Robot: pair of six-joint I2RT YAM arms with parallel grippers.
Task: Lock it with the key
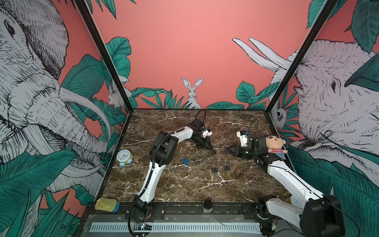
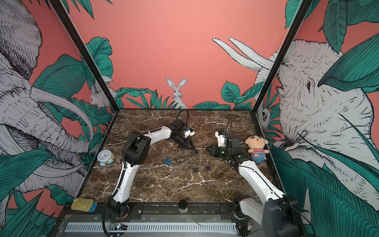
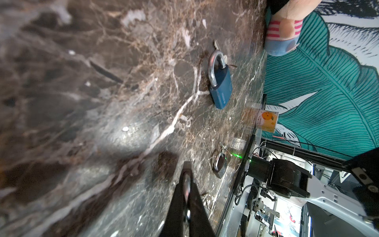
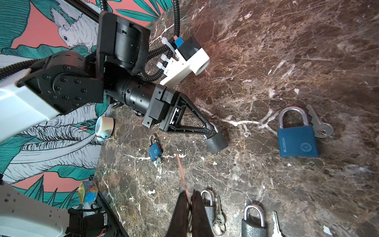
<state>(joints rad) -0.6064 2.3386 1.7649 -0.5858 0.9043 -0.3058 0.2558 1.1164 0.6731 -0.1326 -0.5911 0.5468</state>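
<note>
Pinching the silver shackle of the gripped black padlock, the left gripper has its fingers drawn tight together. This is clearest in the right wrist view. In both top views it sits mid-table, slightly toward the far side. Cannot tell whether the lock body rests on the marble table or hangs just above it.

The right gripper faces the left one from the right, tips near but apart, fingers pressed together. Cannot tell whether anything is pinched between them.

Other locks:
- The large blue padlock lies flat with its shackle seated and a loose key touching its side. In a top view it is mostly hidden under the right gripper.
- The small blue padlock lies left of centre, beside the left arm.
- Nearer than both grippers, the left loose padlock and the right loose padlock lie side by side, both black.

At the edges are an alarm clock at the left, a plush doll at the right and a tin at the near-left corner.
</note>
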